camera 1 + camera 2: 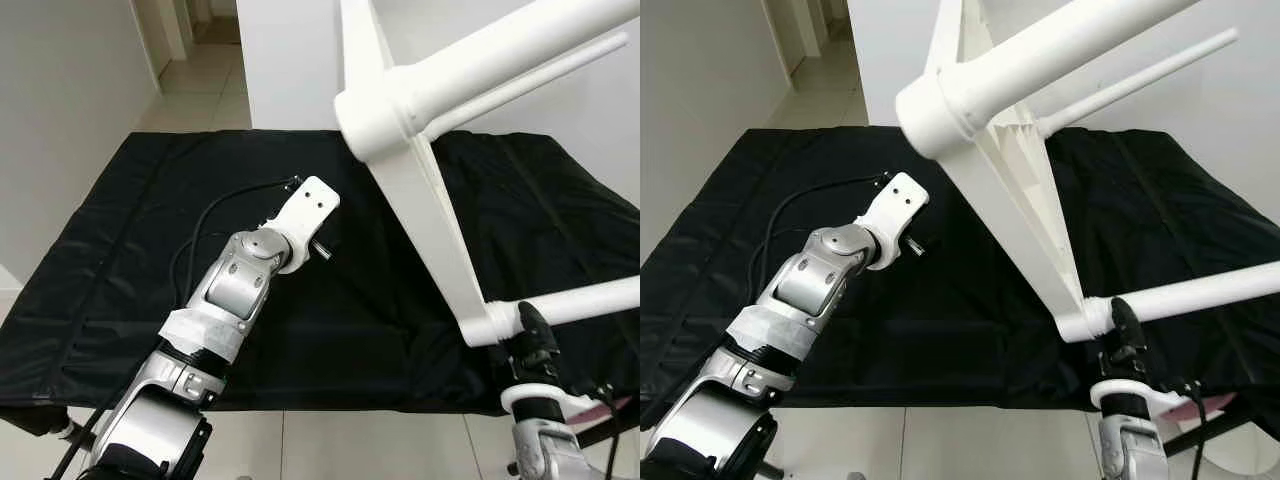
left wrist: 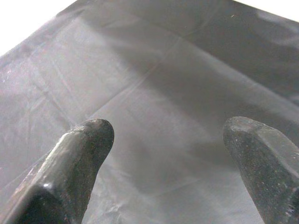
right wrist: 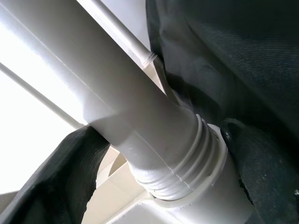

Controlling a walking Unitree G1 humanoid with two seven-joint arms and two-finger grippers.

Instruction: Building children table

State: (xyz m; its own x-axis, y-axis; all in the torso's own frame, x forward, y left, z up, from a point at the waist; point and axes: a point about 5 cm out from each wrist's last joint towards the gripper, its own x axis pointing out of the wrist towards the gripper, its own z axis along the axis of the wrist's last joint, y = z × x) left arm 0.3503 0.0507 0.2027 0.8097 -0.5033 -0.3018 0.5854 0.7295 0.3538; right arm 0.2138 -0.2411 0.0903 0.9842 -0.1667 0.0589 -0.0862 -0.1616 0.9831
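A white children's table (image 1: 420, 200) stands tipped on its edge over the black cloth (image 1: 120, 260), its underside ribs facing right. One thick white leg (image 1: 480, 70) juts toward the camera at the top. A second leg (image 1: 590, 300) runs off to the right from the lower corner. My right gripper (image 1: 528, 335) is shut on that lower leg (image 3: 140, 121) just beside its threaded end, one finger (image 3: 56, 182) on each side. My left gripper (image 2: 173, 154) hovers open over bare cloth with nothing between its fingers (image 2: 79, 158); its wrist (image 1: 305, 215) is left of the tabletop.
The black cloth covers a low platform whose front edge (image 1: 300, 405) is close to me. A white wall (image 1: 290, 60) rises behind it, with tiled floor (image 1: 200, 90) and a doorway at the back left. A black cable (image 1: 215, 210) loops off my left forearm.
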